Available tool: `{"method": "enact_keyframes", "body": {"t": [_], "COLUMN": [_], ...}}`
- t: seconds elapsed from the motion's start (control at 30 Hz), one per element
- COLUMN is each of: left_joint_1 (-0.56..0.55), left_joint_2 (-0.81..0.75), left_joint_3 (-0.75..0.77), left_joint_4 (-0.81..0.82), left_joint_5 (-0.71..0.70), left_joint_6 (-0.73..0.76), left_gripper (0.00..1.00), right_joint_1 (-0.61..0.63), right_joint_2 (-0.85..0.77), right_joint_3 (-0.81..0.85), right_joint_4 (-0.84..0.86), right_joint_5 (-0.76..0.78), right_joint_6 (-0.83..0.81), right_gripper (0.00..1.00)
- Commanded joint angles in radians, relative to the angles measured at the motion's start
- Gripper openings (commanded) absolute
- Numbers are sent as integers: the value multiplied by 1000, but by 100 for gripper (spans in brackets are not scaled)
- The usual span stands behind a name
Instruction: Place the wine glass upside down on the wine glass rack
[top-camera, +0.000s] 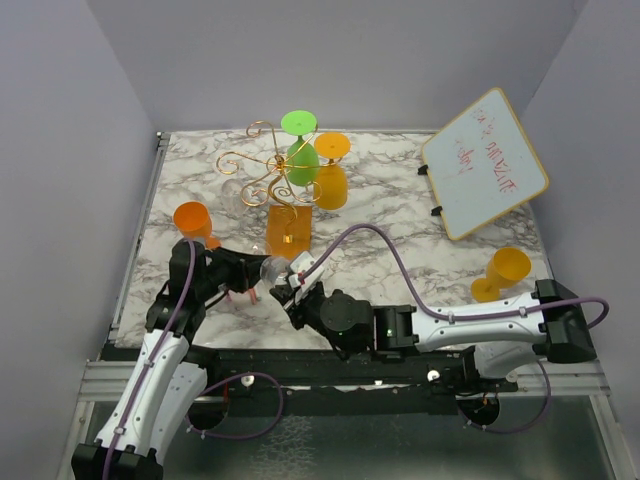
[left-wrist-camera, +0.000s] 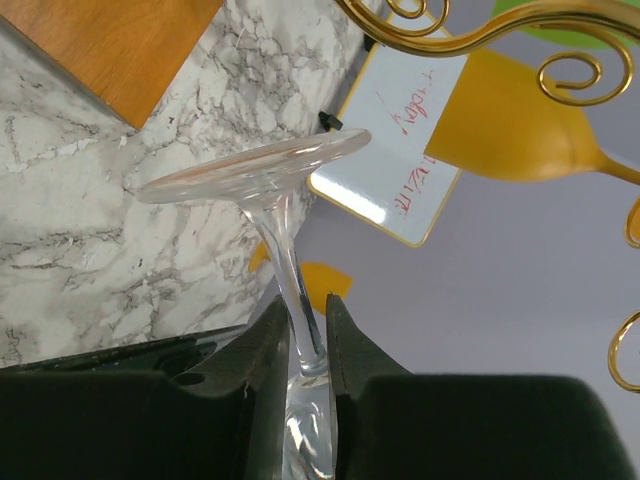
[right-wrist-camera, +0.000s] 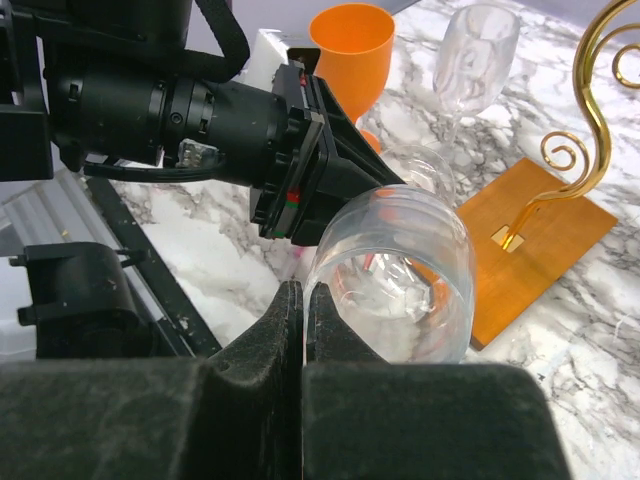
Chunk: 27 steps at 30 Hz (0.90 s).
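Holding the glass (top-camera: 272, 267) between both hands, I have it tipped on its side over the near left part of the tabletop (top-camera: 400, 215). It is in front of the rack (top-camera: 272, 172) and apart from it. Its clear bowl opens toward my right wrist, and its foot points out past my left fingers.

My left hand (left-wrist-camera: 305, 300) is narrow around the stem, with a finger pressed close on each side just above the bowl. My right hand (right-wrist-camera: 302, 300) is pinched tight on the bowl's wall at the rim, one finger inside and one outside. The two hands meet nearly tip to tip across the glass.

The rack stands behind on its wooden base (top-camera: 288, 230), its gold curls spreading from the post. A green glass (top-camera: 303, 160) and a yellow glass (top-camera: 330, 185) hang on it with their feet up.

Left of the base, an orange glass (top-camera: 192, 220) stands upright on the marble, and a second clear glass (right-wrist-camera: 478, 45) stands near it.

Farther off, a whiteboard (top-camera: 485, 160) with red writing leans at the far right. Another yellow glass (top-camera: 505, 270) sits near my right arm, and I cannot tell whether it stands or lies.
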Motion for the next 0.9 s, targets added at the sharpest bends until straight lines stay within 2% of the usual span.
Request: {"method": "enact_keyframes", "body": {"t": [0.0,0.1,0.17,0.33,0.5,0.7,0.87], "left_joint_1": [-1,-1,-1,-1,-1,-1,-1], "left_joint_2": [-22,-37,-37,2,11,-64,-149], "left_joint_3": [1,5,21,97,138,157,183], "left_joint_4": [22,53,55,54,53,66,87], "left_joint_5": [-19,-42,-60,-95,-131,-166,-56], "left_joint_6": [-115,-113,-84,92,291,608,927], "left_gripper": [0,0,0,0,0,0,0], "right_joint_1": [11,11,11,11,11,9,6], "right_joint_2": [6,-13,-28,-98,-212,-338,-363], "right_joint_3": [-7,-16,-28,-56,-101,-143,-60], "right_joint_4": [123,105,95,36,-31,-119,-190], "right_joint_5": [-72,-127,-135,-100,-55,7,17], "right_joint_6": [-2,42,76,174,281,353,362], "right_gripper": [1,0,5,42,63,73,77]}}
